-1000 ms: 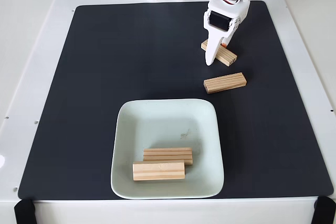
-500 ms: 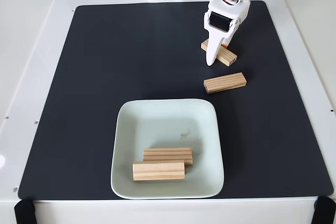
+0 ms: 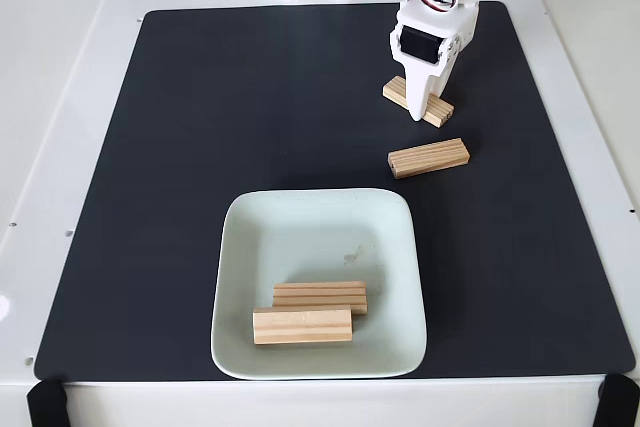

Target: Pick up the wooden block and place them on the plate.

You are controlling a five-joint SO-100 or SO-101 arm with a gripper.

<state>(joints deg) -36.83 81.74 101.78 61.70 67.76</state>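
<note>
Bench (image 3: 60, 97) carries a black mat (image 3: 230, 107), and well below the gripper in the fixed view sits the mint-green plate (image 3: 300, 222) with two wooden blocks — one (image 3: 320, 297) behind, one (image 3: 302, 326) in front. Gripper (image 3: 417, 112) points down onto a third block (image 3: 436, 109), touching it — its fingers are closed on the block. A fourth block (image 3: 429, 157) lies just below the gripper.

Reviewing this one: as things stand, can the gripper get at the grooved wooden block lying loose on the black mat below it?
Probably yes. That light-tan grooved wooden block lies alone on the black mat, nothing on or against it. The white gripper is down over the neighbouring wooden block just above it in the fixed view.
</note>
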